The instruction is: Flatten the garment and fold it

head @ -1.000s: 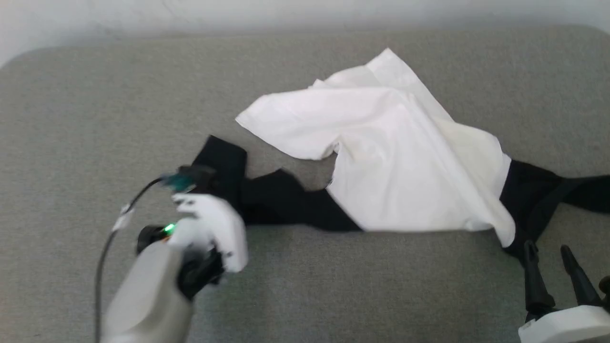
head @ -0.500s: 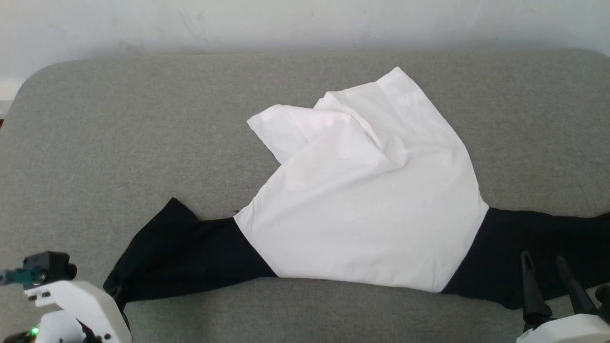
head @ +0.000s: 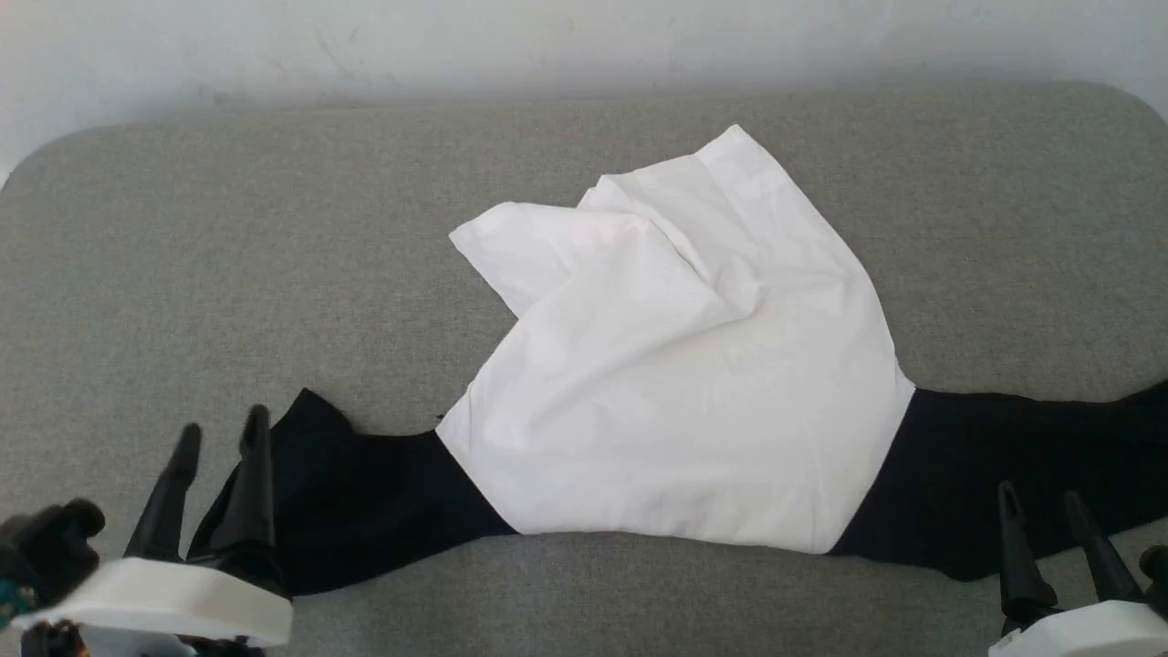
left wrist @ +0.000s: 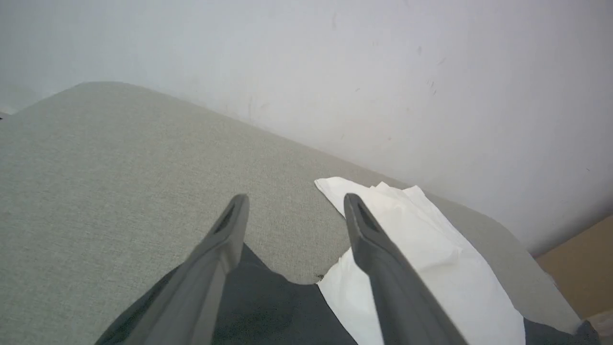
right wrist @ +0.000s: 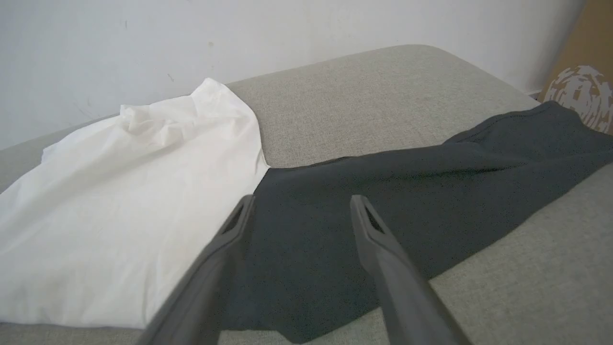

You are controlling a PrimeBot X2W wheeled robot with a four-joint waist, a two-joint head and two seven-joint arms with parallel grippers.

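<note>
Both wrist views catch brown cardboard (right wrist: pixel 582 48) beyond the garment (right wrist: pixel 119 191).

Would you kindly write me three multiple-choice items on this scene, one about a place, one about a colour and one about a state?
1. Where is the left hand relative to the shirt?
A. Over the white middle
B. At the end of the black sleeve on the robot's left
C. Past the shirt's far edge

2. What colour are both sleeves?
A. Black
B. White
C. Red

3. How do the left hand's fingers stand?
A. Shut on the sleeve
B. Shut on white cloth
C. Apart, gripping nothing

Answers:
1 B: in the head view its fingers rise beside that sleeve's end.
2 A: dark cloth runs out from both sides of the white middle.
3 C: the left wrist view shows a clear gap between them, with the cloth lying below.
</note>
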